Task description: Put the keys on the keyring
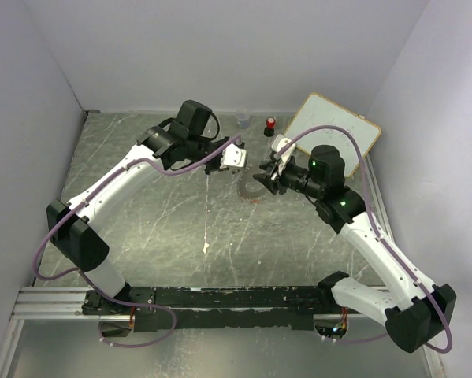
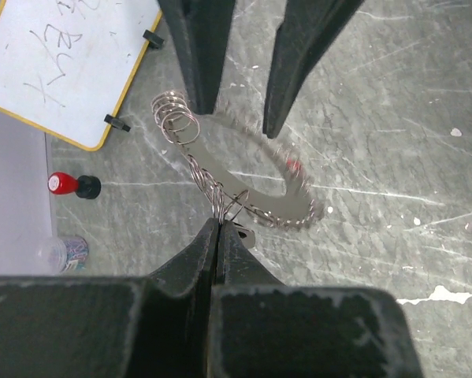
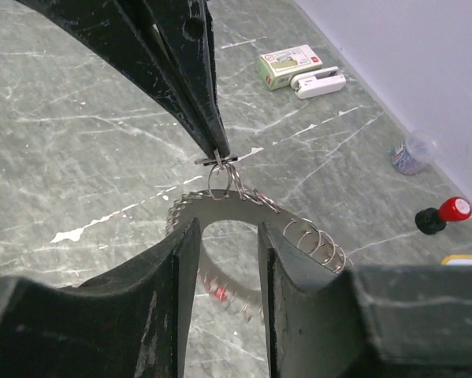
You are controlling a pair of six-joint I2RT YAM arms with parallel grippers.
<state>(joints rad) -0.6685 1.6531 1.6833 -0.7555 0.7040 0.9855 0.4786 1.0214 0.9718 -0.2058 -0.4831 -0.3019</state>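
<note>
The keyring [image 2: 255,177], a flat dark-grey ring edged with wire loops, hangs tilted above the table between both grippers; it also shows in the right wrist view [image 3: 228,206] and from above [image 1: 247,187]. My left gripper [image 2: 218,224] is shut on a small wire loop at the keyring's rim [image 3: 217,161]. My right gripper [image 3: 229,228] is open, its two fingertips near the keyring's band with nothing pinched between them. A key's red head [image 2: 293,165] shows blurred below the ring [image 3: 217,290]. A small dark piece with a hole [image 2: 247,235] sits by my left fingertip; what it is, I cannot tell.
A whiteboard [image 1: 334,130] lies at the back right. Beside it stand a red-topped black cylinder [image 1: 270,124] and a small clear jar [image 1: 242,120]. A small box [image 3: 291,64] and a white stapler [image 3: 318,81] lie near the wall.
</note>
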